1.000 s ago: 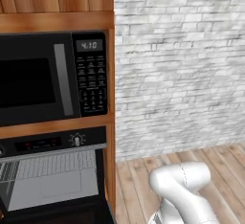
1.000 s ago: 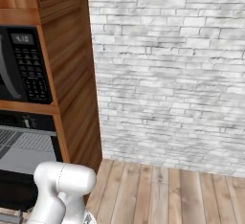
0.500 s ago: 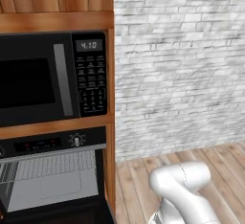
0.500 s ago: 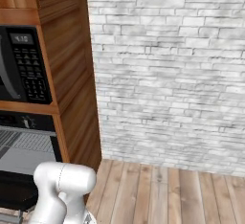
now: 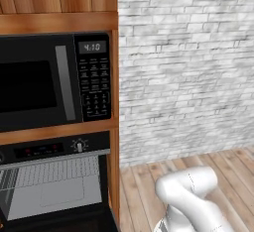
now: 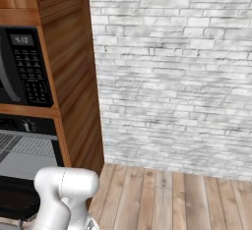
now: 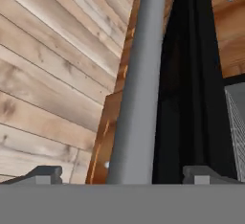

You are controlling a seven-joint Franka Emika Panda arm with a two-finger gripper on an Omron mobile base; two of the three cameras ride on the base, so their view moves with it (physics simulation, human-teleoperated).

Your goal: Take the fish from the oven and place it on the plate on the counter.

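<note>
The oven (image 5: 54, 186) stands open below the microwave, its wire rack and grey inside showing; in the right base view the oven (image 6: 19, 150) sits at the left edge. Seen from the hand, my gripper (image 7: 125, 174) is open, its two fingertips (image 7: 45, 173) wide apart on either side of the oven's silver bar handle (image 7: 139, 89) without touching it. The black oven door (image 7: 184, 89) lies just beyond the handle. The fish, the plate and the counter are out of view.
A black keypad microwave (image 5: 44, 85) sits in the wooden cabinet above the oven. A white brick wall (image 5: 183, 67) and a wooden plank floor (image 6: 167, 194) lie to the right. My white arm (image 5: 191, 196) bends low in front of the cabinet.
The gripper's jaws have spread wider around the handle. The base views and the oven look the same.
</note>
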